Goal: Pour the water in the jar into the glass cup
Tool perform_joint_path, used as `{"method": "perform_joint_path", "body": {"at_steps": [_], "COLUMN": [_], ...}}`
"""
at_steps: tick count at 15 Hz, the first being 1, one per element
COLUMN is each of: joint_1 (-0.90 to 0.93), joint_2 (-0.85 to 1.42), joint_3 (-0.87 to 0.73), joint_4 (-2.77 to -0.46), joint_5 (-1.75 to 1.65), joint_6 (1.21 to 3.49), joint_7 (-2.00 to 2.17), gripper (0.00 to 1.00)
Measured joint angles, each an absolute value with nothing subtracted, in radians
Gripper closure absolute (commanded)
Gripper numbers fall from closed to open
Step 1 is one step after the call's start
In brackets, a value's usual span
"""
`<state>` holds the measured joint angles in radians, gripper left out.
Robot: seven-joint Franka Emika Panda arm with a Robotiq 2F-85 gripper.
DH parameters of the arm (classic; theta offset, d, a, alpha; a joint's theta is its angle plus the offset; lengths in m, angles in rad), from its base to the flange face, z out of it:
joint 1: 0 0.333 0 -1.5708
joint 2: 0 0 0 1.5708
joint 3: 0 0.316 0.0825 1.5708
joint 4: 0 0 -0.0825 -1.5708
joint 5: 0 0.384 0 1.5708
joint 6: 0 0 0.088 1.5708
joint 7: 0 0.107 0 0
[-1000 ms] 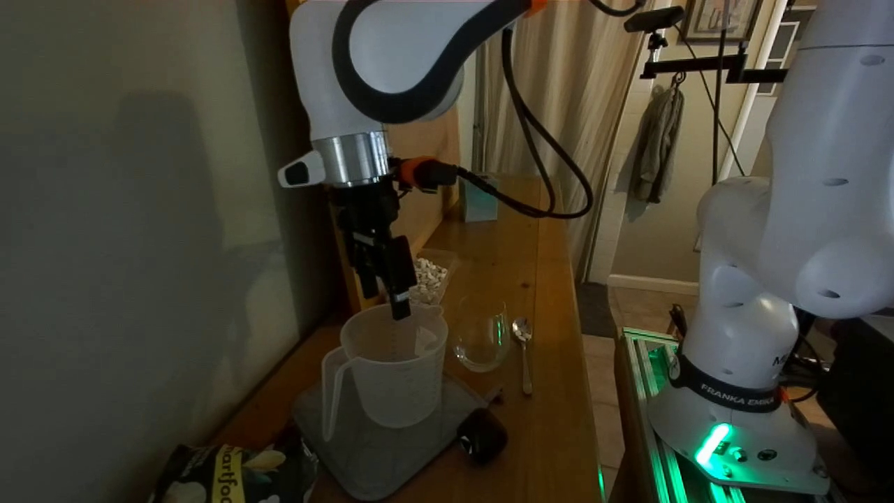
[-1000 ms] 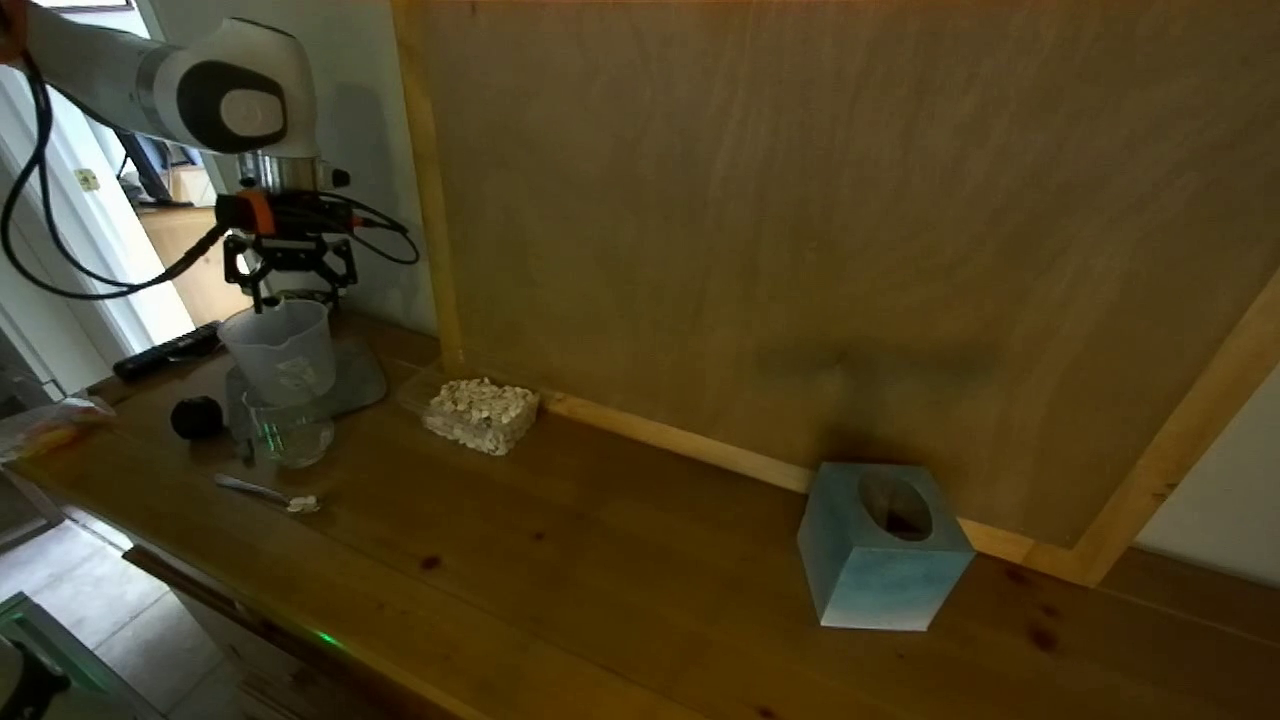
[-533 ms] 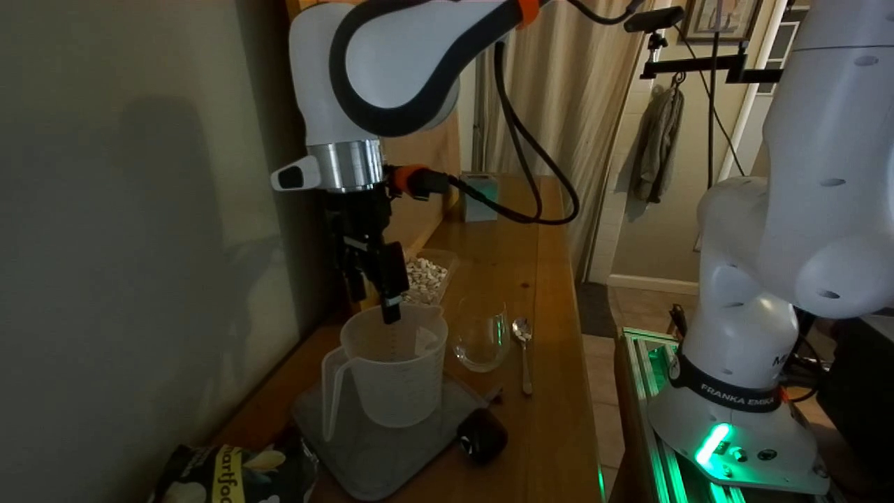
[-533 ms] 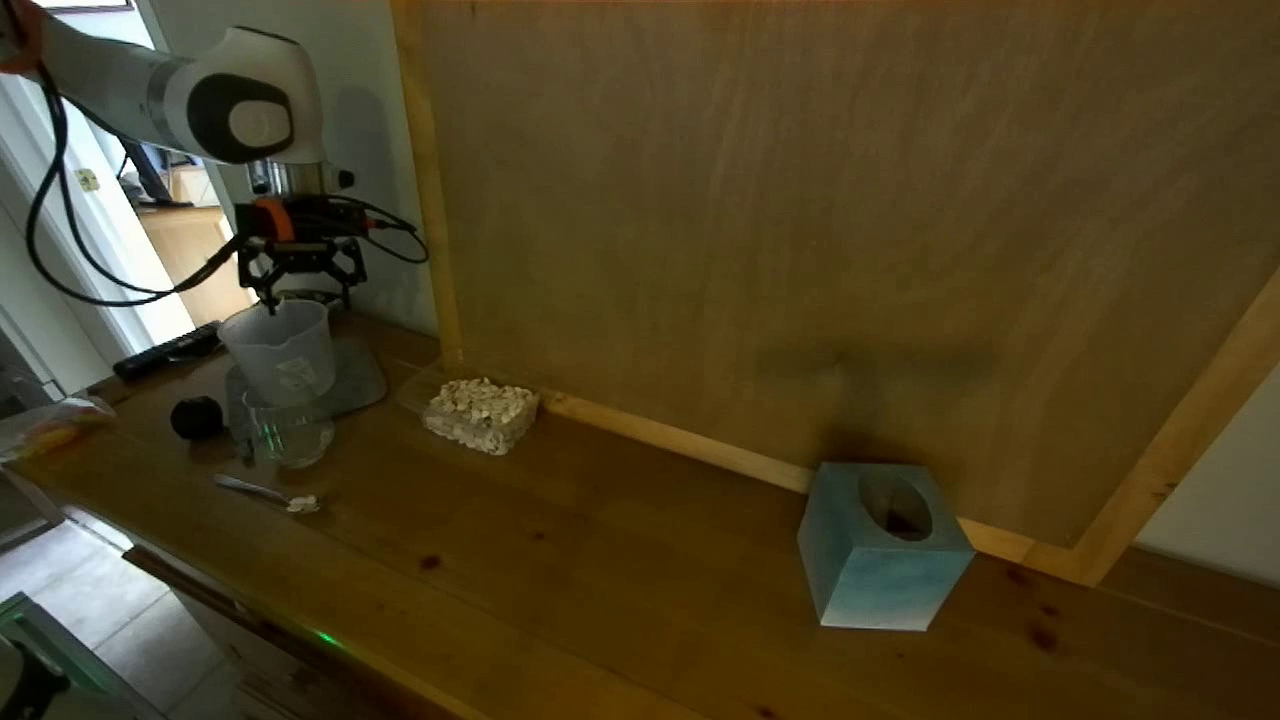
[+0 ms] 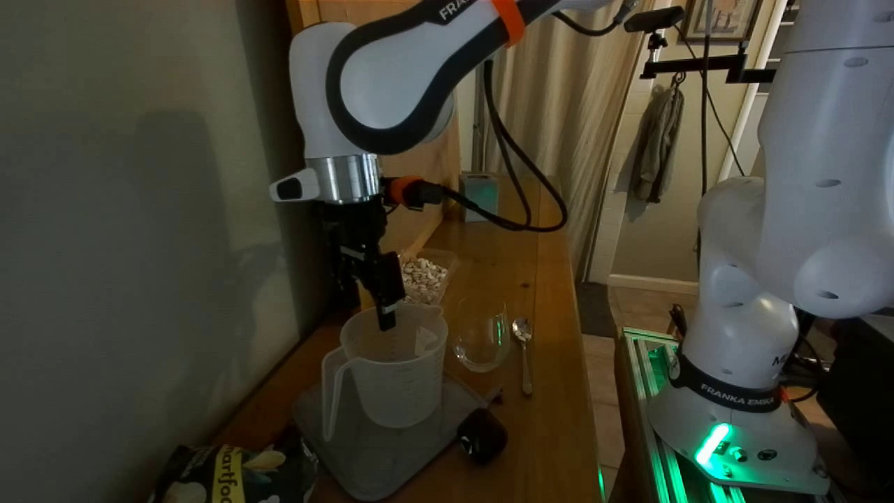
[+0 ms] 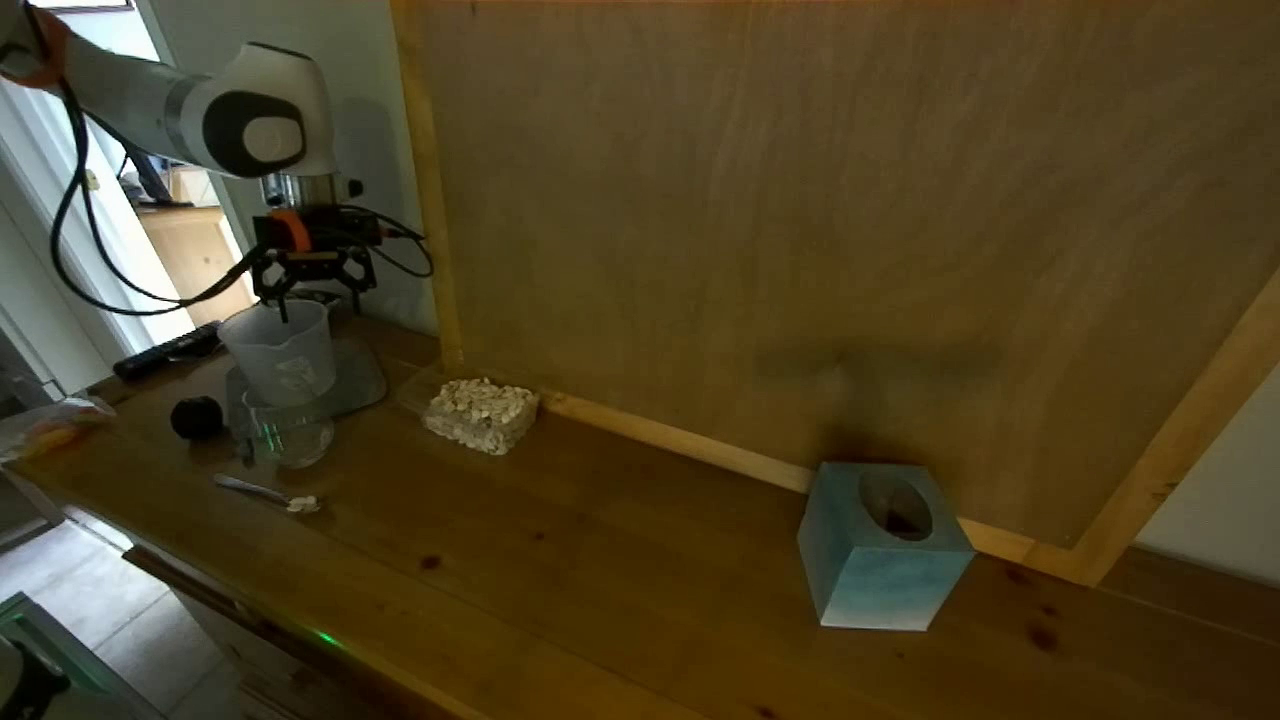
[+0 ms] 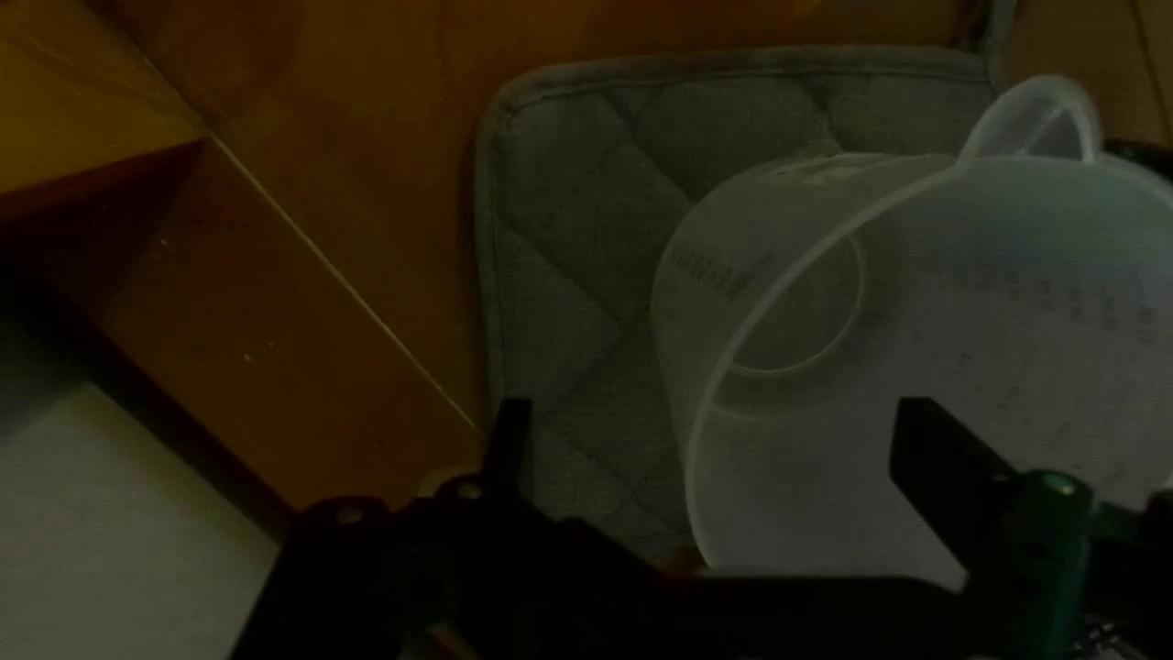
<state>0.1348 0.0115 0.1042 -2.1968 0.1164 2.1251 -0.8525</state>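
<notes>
Black two-finger gripper (image 7: 715, 411) was spread wide, empty — one finger (image 5: 386, 318) over the mouth of the big translucent whitish plastic pitcher (image 5: 399, 390), upright on a grey quilted pad (image 7: 586, 247); short clear drinking glass (image 5: 482, 344) nearby. Best bet imo was straddling the pitcher's rim squarely — then squeezing firmly before lifting.

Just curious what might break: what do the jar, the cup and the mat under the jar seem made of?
The jar looks like satin plastic, given its milky, translucent walls. The cup is likely glossy glass, being clear with sharp green glints, though clear plastic is possible. The mat looks like matte cloth, with quilted stitching and a bound edge.
</notes>
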Motion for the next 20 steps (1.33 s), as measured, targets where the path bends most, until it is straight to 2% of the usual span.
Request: {"method": "perform_joint_path", "body": {"at_steps": [2, 4, 14, 20], "joint_1": [0.135, 0.135, 0.13, 0.126], "joint_2": [0.022, 0.031, 0.042, 0.042], "joint_3": [0.104, 0.104, 0.104, 0.104], "joint_4": [-2.196, -2.196, -2.196, -2.196], "joint_5": [0.116, 0.116, 0.117, 0.119], "joint_6": [2.132, 2.137, 2.159, 2.164], "joint_7": [-0.856, -0.856, -0.856, -0.856], "gripper": [0.0, 0.28, 0.99, 0.99]}}
